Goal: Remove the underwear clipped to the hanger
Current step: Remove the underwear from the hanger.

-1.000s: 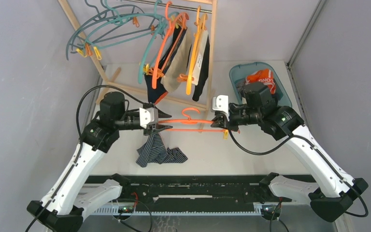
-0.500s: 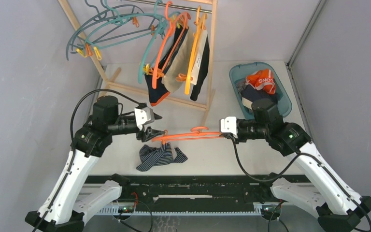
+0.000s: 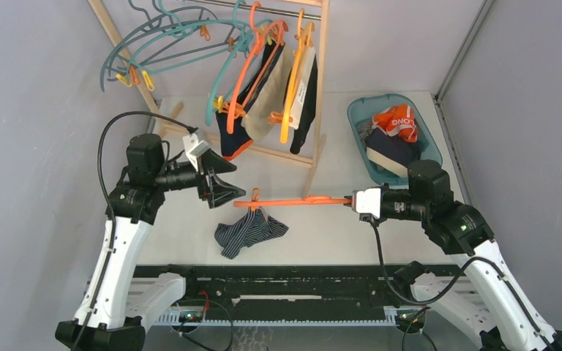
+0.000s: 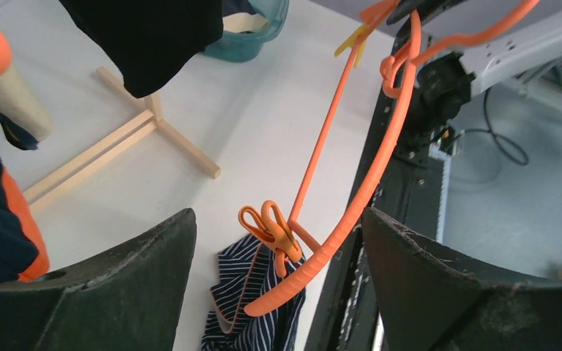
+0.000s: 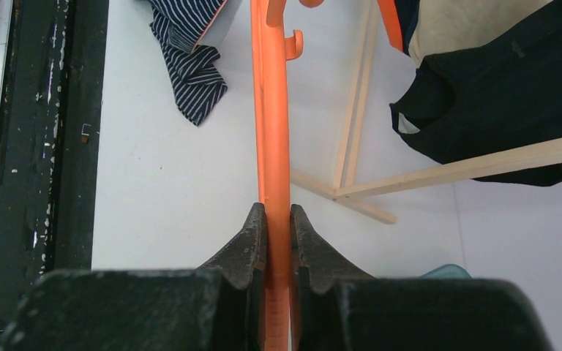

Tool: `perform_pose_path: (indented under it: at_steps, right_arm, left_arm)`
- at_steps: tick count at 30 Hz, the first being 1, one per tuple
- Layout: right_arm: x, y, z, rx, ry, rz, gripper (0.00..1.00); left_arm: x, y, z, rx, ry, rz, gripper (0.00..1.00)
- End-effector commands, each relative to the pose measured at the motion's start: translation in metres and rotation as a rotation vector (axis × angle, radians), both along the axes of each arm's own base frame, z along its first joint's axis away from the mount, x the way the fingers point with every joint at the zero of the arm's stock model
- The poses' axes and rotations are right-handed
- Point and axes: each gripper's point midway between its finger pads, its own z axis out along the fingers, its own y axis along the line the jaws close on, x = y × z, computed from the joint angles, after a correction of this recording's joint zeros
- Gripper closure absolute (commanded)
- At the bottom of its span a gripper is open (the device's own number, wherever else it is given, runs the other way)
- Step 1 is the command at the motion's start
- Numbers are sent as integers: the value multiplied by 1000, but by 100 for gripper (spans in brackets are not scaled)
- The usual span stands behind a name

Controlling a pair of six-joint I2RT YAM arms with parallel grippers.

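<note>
Orange thin plastic hanger (image 3: pixel 293 201) is what I hold out flat over the white table (image 3: pixel 336 241). From the top camera, my right gripper (image 3: pixel 353 199) pinches one end of it. My left gripper (image 3: pixel 218 184) waits just off the other end, fingers spread wide, holding nothing. The navy briefs with thin pale stripes (image 3: pixel 250 230) droop from near the small orange clip (image 3: pixel 255 210), and the cloth hangs clear of the table. Behind them, more briefs hang on the wooden rack (image 3: pixel 321 73): a navy pair with orange trim (image 3: pixel 228 139), a plain beige pair (image 3: pixel 267 110) and a black pair (image 3: pixel 312 110). The teal tub (image 3: pixel 350 121) on the right has some cloth in it.

From my left wrist camera, the clip sits between my two open fingers, touching neither. The striped cloth is right under it.

From my right wrist camera, both fingers squeeze tight on the hanger's bar. The striped pair hangs at the top left, above the table.

I think I am partway through freeing the striped pair. Next, my left gripper should reach in, close on the cloth just under the clip and tug it loose while my right gripper holds the hanger steady. The pairs on the rack come after that.
</note>
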Motion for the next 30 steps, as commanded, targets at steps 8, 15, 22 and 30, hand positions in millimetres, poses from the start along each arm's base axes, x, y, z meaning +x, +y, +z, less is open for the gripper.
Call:
perform_pose_path:
  at_steps: [8,15,22,30]
  right_arm:
    - [-7,7,21,81,-53,63,100]
    - [-8,7,24,94,-56,63,100]
    - [-6,6,25,96,-57,56,100]
    - [-5,5,26,100,-61,49,100]
  left_arm:
    - [19,-12,-16,-123,355,43,17]
    - [18,-20,-41,-107,467,36,17]
    - [13,-29,-55,-102,580,-15,23]
    - [5,-33,-63,-84,616,-65,29]
